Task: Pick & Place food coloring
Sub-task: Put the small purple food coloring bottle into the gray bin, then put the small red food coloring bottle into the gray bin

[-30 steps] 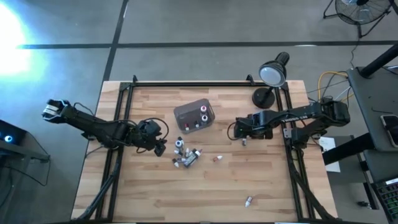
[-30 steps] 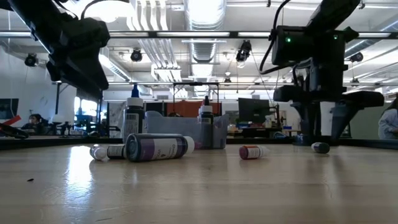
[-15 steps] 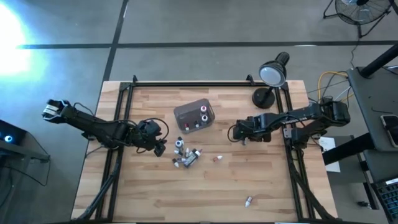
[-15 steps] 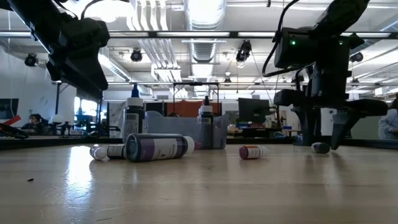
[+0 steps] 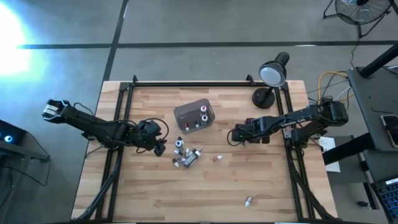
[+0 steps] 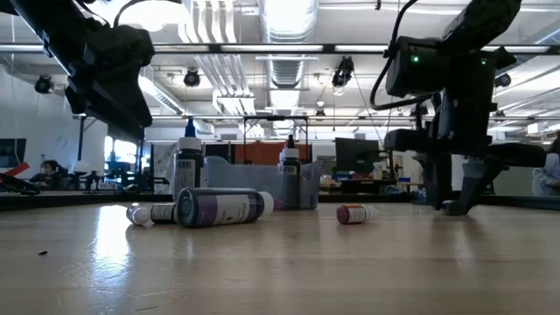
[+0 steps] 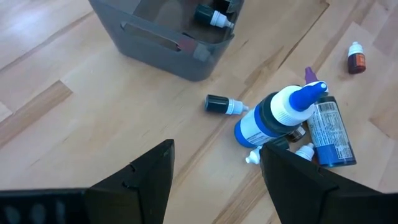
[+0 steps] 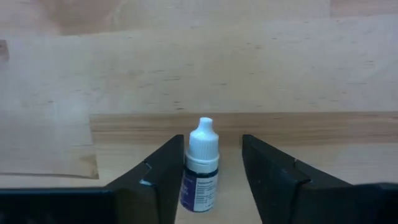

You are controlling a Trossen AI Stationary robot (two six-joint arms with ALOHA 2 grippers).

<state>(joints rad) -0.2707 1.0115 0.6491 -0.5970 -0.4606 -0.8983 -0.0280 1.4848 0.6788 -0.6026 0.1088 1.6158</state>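
Note:
A tiny food coloring bottle [image 8: 200,169] with a white cap lies on the wood between the fingers of my open right gripper [image 8: 211,171]. That gripper [image 6: 451,206] is down at the table top, right of centre [image 5: 238,134]. More small bottles lie in a cluster [image 5: 186,154] with a larger blue-capped bottle [image 7: 280,118]. One red bottle [image 5: 217,158] lies apart, and another [image 5: 249,200] lies near the front edge. My left gripper [image 5: 160,147] hovers open just left of the cluster [image 7: 214,186]. My right gripper's fingers stand on either side of the lying bottle's body, coming down at it from above. One finger [image 8: 166,169] is right against the bottle's side [image 8: 188,177]. I cannot tell whether it touches. The other finger [image 8: 264,171] stands apart.
A grey translucent tub [image 5: 194,116] holding four bottles stands behind the cluster. A black desk lamp [image 5: 271,79] sits at the far right corner. Bare wood stretches along the near side of the table [image 5: 155,199].
My right gripper has come down toward the table and shifted slightly toward the left and near edges. Its fingers now straddle the small bottle, which has stayed in place. My left arm has kept still.

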